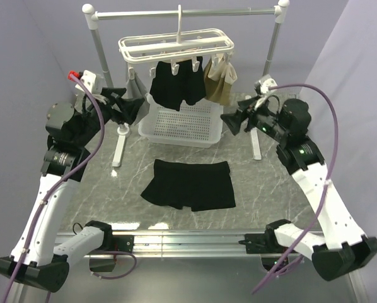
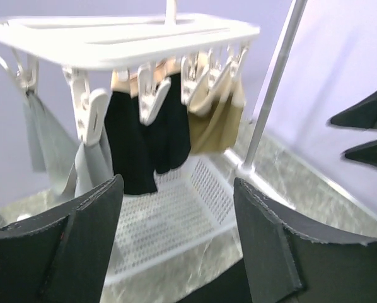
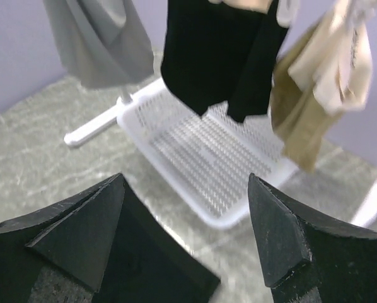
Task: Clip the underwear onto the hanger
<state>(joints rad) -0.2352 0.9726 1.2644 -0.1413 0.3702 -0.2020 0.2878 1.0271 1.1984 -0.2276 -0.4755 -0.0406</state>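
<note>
Lying flat on the marble-patterned bench [image 1: 264, 189], the underwear [image 1: 188, 184] is spread with its waistband toward the far side and its two short legs toward the near edge, just near of the white perforated basket [image 1: 182, 123]. Neither tool touches it. The left tool [image 1: 127, 107] hangs above the bench, far and left of the underwear, beside the left end of the basket. In the left wrist view its fingers [image 2: 81, 246] stand wide apart with nothing between them. The right tool [image 1: 229, 121] hangs far and right of the underwear, by the right end of the basket. Its fingers [image 3: 289, 240] are likewise spread and hold nothing.

Both tools point toward the hanger [image 1: 176, 45], which hangs by its hook from the grey rail stand [image 1: 188, 12] above the basket. Three garments are already pegged to it: a hanging black garment [image 1: 176, 85] in the middle, a tan garment [image 1: 220, 81] to its right, and a grey garment [image 2: 50, 145] to its left. Several pegs [image 2: 87, 110] hang empty.
</note>
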